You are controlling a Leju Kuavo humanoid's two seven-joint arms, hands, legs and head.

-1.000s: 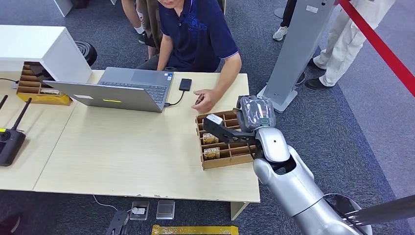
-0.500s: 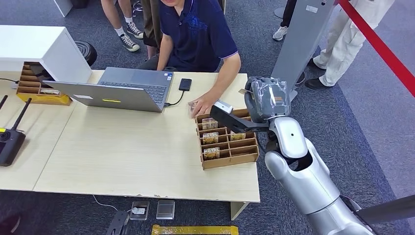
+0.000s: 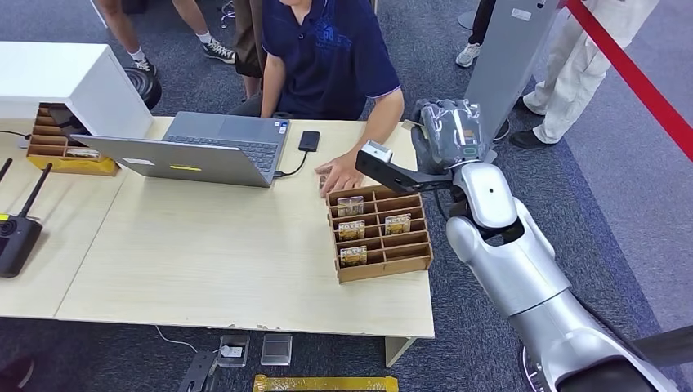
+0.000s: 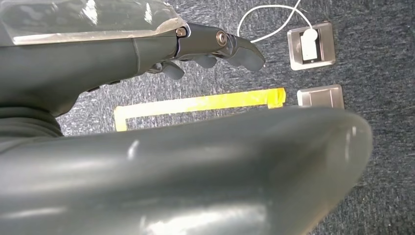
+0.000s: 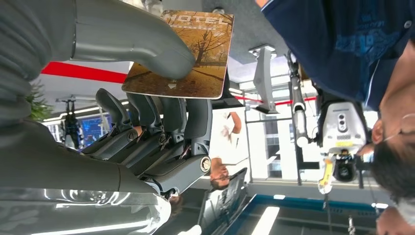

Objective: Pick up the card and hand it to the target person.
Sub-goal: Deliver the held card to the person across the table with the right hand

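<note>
My right hand (image 3: 445, 135) is raised above the table's far right corner, beside the seated person in a dark blue polo (image 3: 331, 57). The right wrist view shows it pinching a brown hotel card (image 5: 181, 54) between the thumb (image 5: 147, 44) and the dark fingers (image 5: 161, 117), with the person's shirt close in front. The person's hand (image 3: 339, 173) rests on the table by the brown card box (image 3: 413, 263), which holds several more cards. My left hand (image 4: 147, 54) hangs over the floor, fingers loosely extended and holding nothing.
On the wooden table (image 3: 204, 261) stand an open laptop (image 3: 204, 147), a phone (image 3: 309, 140), a black controller (image 3: 16, 237) and a second card box (image 3: 61, 151). A grey stand (image 3: 507, 73) and a red barrier (image 3: 637, 77) are at the right. People stand behind.
My right hand has risen from over the card box and moved away from me toward the seated person, carrying the card. The person's hand stays by the box.
</note>
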